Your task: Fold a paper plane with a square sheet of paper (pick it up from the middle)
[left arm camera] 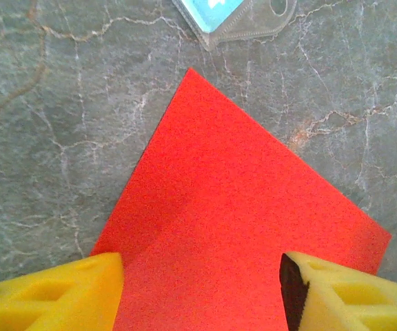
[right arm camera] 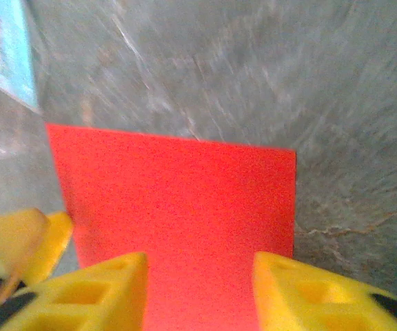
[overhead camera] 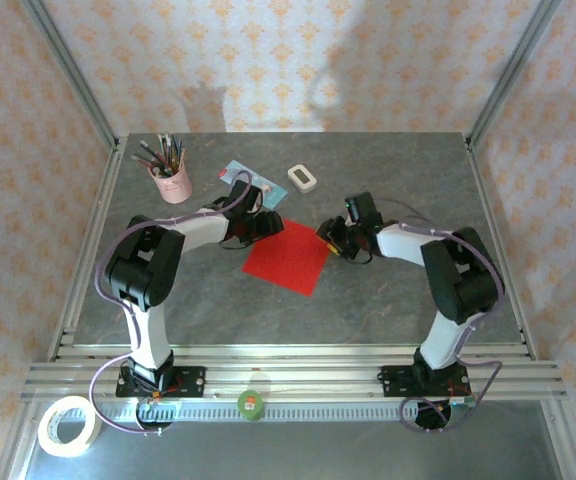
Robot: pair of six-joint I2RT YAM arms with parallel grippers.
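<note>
The left gripper (left arm camera: 200, 269) and the right gripper (right arm camera: 198, 265) are each seen spread over opposite sides of the square sheet of paper (overhead camera: 288, 257), which is laid flat on the table (overhead camera: 398, 295) between them. Beyond it, from above, a pen cup (overhead camera: 171, 182) and a white block (overhead camera: 303, 178) are shown.

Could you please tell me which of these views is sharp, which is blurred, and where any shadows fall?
Left wrist view: sharp, with the table veins and the edges of the square sheet of paper crisp. Right wrist view: blurred, with the veins streaked and the sheet's edges soft. Top external view: even light, with soft grey shadows on the back wall.
</note>
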